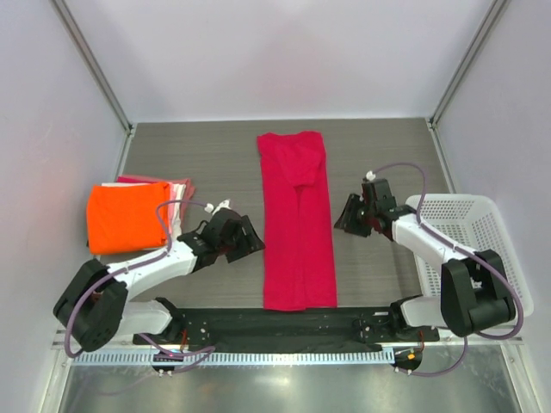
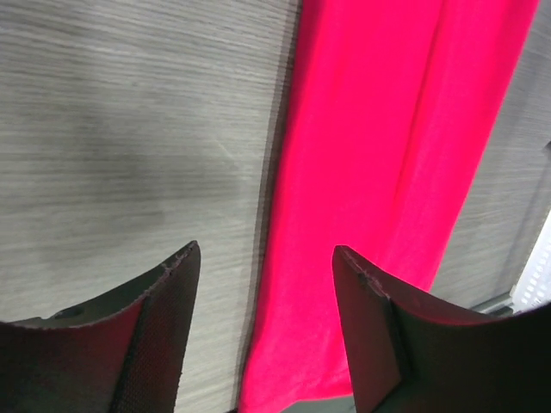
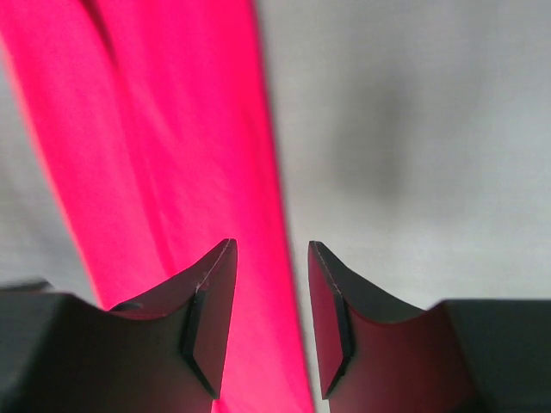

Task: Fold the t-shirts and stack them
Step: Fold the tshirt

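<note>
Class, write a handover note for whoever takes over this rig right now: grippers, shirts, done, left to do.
Left gripper: open, empty, beside the red shirt's left edge.
Right gripper: open, empty, at its right edge.
Done: red shirt folded into a long narrow strip mid-table; orange shirt folded, lying on the pale pink shirt, left side.
Left: fold the strip shorter, add it to that stack.

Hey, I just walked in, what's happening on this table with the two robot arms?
Two arms are folding t-shirts. The red shirt lies in the middle of the table, folded into a long narrow strip. The left gripper and the right gripper sit low on either side of it, jaws apart, holding nothing. At the left, a folded orange shirt rests on a pale pink one. A white basket stands at the right edge.
</note>
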`<act>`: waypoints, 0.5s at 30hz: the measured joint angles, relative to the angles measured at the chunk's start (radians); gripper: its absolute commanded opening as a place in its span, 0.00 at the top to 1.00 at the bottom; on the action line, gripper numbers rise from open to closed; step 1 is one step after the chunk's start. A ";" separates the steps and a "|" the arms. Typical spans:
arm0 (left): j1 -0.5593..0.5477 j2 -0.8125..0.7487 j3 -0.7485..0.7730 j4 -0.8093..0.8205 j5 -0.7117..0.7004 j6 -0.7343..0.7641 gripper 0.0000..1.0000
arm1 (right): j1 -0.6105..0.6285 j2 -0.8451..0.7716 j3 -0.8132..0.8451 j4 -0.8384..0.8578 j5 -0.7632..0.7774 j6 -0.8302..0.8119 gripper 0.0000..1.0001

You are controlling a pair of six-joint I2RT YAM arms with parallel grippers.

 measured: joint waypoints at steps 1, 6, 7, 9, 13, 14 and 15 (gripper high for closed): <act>0.001 0.023 0.002 0.016 0.009 0.000 0.38 | 0.008 -0.014 -0.033 -0.006 0.000 0.005 0.57; 0.001 0.108 0.005 0.077 0.076 -0.008 0.41 | 0.064 -0.086 -0.163 -0.029 -0.002 0.034 0.57; 0.000 0.111 0.004 0.081 0.087 -0.009 0.41 | 0.077 -0.107 -0.182 -0.036 -0.002 0.042 0.57; -0.006 0.106 -0.005 0.096 0.102 -0.012 0.40 | 0.105 -0.168 -0.219 -0.056 -0.001 0.056 0.57; -0.045 0.036 -0.083 0.109 0.116 -0.033 0.41 | 0.151 -0.333 -0.276 -0.131 0.002 0.095 0.56; -0.066 -0.008 -0.129 0.102 0.117 -0.044 0.42 | 0.160 -0.368 -0.287 -0.149 -0.003 0.107 0.56; -0.083 -0.021 -0.141 0.100 0.119 -0.051 0.42 | 0.168 -0.394 -0.298 -0.163 -0.006 0.114 0.56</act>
